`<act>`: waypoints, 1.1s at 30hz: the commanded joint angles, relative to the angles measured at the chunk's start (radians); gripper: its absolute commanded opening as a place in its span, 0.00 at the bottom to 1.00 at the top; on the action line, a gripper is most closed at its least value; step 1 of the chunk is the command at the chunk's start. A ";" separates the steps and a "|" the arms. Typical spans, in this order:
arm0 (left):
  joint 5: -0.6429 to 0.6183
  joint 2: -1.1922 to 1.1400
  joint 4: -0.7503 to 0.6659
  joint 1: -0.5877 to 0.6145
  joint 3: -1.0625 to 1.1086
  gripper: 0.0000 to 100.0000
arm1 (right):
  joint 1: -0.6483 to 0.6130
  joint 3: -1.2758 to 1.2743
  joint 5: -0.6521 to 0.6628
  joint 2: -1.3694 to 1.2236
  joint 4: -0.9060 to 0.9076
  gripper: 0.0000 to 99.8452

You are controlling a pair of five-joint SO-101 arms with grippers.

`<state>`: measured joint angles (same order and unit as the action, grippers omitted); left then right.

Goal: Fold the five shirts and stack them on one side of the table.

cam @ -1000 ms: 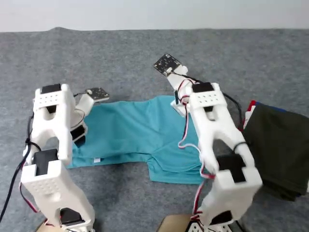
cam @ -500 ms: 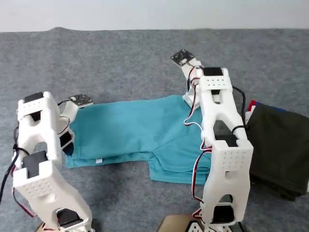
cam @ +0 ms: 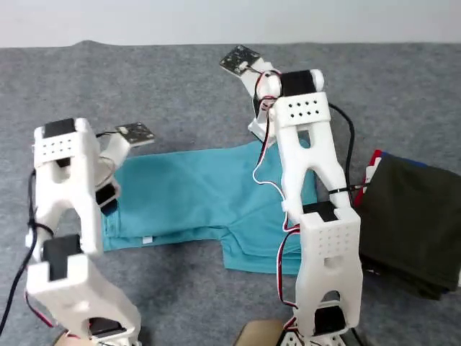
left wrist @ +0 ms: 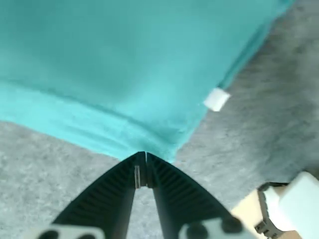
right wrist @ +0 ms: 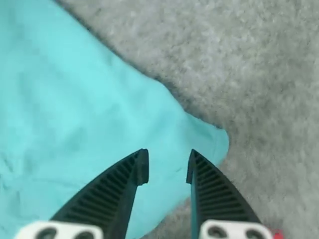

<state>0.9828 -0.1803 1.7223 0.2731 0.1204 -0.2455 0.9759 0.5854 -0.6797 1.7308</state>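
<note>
Holding the left gripper (left wrist: 141,167) closed, its two black ribbed fingers (left wrist: 114,194) meeting at the tips with only a hairline slit between them. Holding those tips just above the corner of the doubled hem of the teal cotton shirt (left wrist: 124,64). Pinching cloth or merely hovering over it: impossible to tell. Showing a small white tag (left wrist: 217,98) jutting from the shirt's edge, off to one side beyond the fingertips. Showing grey felt-like table covering (left wrist: 259,129) on both sides of the fingers.

Holding the right gripper (right wrist: 167,155) partly open, with a moderate gap between its fingertips, and gripping nothing. Hovering over another corner of the shirt, with teal cloth lying under and between the fingers. Rounding off just beyond one fingertip, the shirt's corner, with grey covering past it.

Looking down in the high view: lying flat and folded in half, with the left fingers at one end and the right fingers at a far corner, the teal shirt. Sitting well apart from the left fingers, out past the right arm, a stack of folded dark shirts (cam: 414,216). Peeking out from the side of the stack nearest the right fingers, a red edge (cam: 374,162).
</note>
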 commanded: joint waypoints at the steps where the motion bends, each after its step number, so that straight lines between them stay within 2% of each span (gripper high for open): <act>1: -0.009 0.137 0.029 -0.057 0.081 0.01 | -0.002 0.081 -0.026 0.021 0.068 0.14; 4: -0.009 0.178 0.002 -0.080 0.150 0.01 | 0.016 0.064 -0.094 0.068 0.067 0.14; 8: -0.009 0.180 -0.051 -0.078 0.232 0.01 | 0.027 -0.005 -0.107 0.162 0.067 0.14; 15: -0.002 0.181 -0.121 -0.077 0.346 0.11 | 0.087 -0.216 -0.109 0.340 0.067 0.14; 19: 0.089 0.180 -0.120 -0.077 0.343 0.11 | 0.170 -0.338 -0.109 0.421 0.065 0.14; 28: 0.199 0.180 -0.121 -0.074 0.344 0.11 | 0.329 -0.543 -0.104 0.573 0.064 0.14; 33: 0.209 0.178 -0.222 -0.035 0.352 0.10 | 0.348 -0.594 -0.107 0.599 0.065 0.14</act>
<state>1.1792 -0.0468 1.5581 0.2087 0.4749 0.0905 0.3851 0.4856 -0.1488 1.7538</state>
